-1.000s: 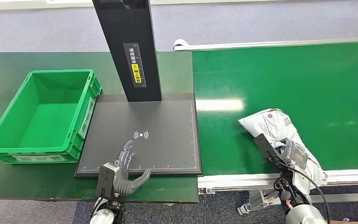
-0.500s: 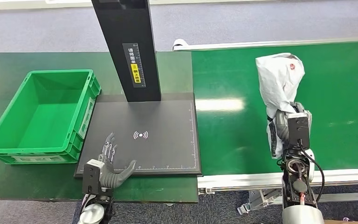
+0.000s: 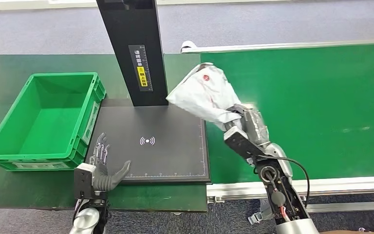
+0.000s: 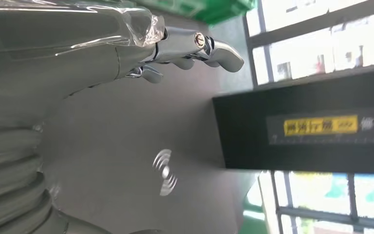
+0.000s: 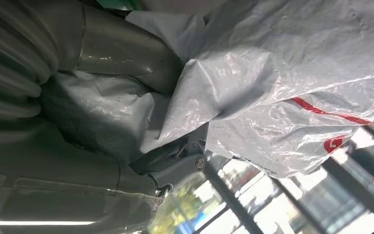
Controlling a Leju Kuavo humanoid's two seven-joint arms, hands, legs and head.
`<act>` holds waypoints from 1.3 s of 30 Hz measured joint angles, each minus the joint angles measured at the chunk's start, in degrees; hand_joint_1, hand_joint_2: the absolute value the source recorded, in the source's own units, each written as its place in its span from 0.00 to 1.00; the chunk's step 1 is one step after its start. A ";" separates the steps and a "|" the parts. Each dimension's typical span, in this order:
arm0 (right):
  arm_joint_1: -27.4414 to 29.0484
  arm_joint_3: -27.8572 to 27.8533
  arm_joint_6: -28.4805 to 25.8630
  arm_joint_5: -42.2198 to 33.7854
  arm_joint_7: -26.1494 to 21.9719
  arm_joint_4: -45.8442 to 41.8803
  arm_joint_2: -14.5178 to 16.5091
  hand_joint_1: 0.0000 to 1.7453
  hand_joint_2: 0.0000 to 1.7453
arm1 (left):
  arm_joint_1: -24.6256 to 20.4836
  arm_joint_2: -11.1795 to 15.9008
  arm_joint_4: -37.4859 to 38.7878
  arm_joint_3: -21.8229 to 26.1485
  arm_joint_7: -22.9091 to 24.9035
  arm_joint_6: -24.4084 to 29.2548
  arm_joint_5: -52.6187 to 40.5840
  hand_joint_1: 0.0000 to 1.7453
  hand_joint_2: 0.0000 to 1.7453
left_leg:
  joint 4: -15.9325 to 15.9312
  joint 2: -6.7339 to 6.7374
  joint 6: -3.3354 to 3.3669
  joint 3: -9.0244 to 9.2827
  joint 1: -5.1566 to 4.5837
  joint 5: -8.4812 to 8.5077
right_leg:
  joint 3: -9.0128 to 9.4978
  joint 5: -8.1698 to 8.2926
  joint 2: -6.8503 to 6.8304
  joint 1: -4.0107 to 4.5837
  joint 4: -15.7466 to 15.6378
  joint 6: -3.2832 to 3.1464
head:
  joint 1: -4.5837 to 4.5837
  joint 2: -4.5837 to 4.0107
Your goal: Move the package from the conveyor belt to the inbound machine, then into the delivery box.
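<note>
Green conveyor belt (image 3: pixel 321 97) on one side, package halfway to the inbound machine (image 3: pixel 148 141).
Right hand (image 3: pixel 241 122) gripped the white package (image 3: pixel 204 92) above the machine's edge; left hand (image 3: pixel 102 168) lay open. Next it probably needed lowering onto the pad.

Wireless-signal icon (image 3: pixel 147 141) on the black scanner pad (image 3: pixel 175 156). Yellow-and-white label (image 3: pixel 140 68) on the black post (image 3: pixel 134 48), characters unreadable. Red logo on the white package (image 3: pixel 207 92), illegible.

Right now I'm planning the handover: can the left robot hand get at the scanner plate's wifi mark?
Probably yes: the left robot hand lies open at the scanner plate edge, with bare plate up to the mark.
</note>
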 joint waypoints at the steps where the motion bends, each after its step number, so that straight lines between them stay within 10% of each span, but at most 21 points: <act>1: -0.28 1.70 0.43 0.20 0.27 0.67 0.34 1.00 1.00 | -0.24 0.13 -0.13 0.48 -0.06 0.26 0.04 0.00 1.00 | 0.00 0.02 0.00 0.01 0.00 0.00 | 0.00 0.00 0.01 0.00 0.00 0.00 | -0.01 0.00; 12: -1.62 11.77 1.89 -0.83 0.50 7.82 3.70 1.00 1.00 | -0.15 0.97 -3.68 5.26 -0.34 1.62 0.51 0.00 1.00 | 0.00 -0.05 0.00 -0.03 -0.01 0.00 | -0.01 -0.01 -0.02 -0.01 -0.02 0.00 | 0.00 0.01; 16: -1.88 12.86 1.69 -0.93 0.88 9.56 4.06 0.00 1.00 | 0.47 1.08 -4.79 6.08 -0.34 1.59 0.51 0.00 1.00 | 0.00 -0.06 0.00 -0.03 -0.01 0.00 | -0.01 -0.01 -0.02 -0.01 -0.02 0.00 | 0.01 0.00; 19: -2.08 13.26 0.99 -1.09 1.98 10.64 4.17 0.00 1.00 | 0.63 1.07 -5.18 6.24 -0.34 1.53 0.50 0.00 1.00 | 0.00 -0.07 0.00 -0.03 -0.01 0.00 | -0.01 -0.01 -0.02 -0.01 -0.02 0.00 | 0.00 0.00; 23: -2.34 13.30 0.31 -2.34 3.05 11.95 4.25 0.00 0.00 | 0.87 1.00 -5.29 6.26 -0.34 1.47 0.50 0.00 1.00 | 0.01 -0.06 0.00 -0.02 -0.01 0.00 | -0.02 -0.01 -0.02 -0.01 -0.02 0.00 | 0.01 -0.01; 39: -1.38 10.42 -0.80 -5.92 5.78 12.85 4.23 0.00 0.00 | 1.11 0.01 -5.29 6.18 0.44 1.45 -0.61 0.00 1.00 | 0.01 -0.04 0.00 -0.02 -0.01 0.00 | -0.04 -0.01 -0.02 -0.01 -0.02 0.00 | -0.01 -0.01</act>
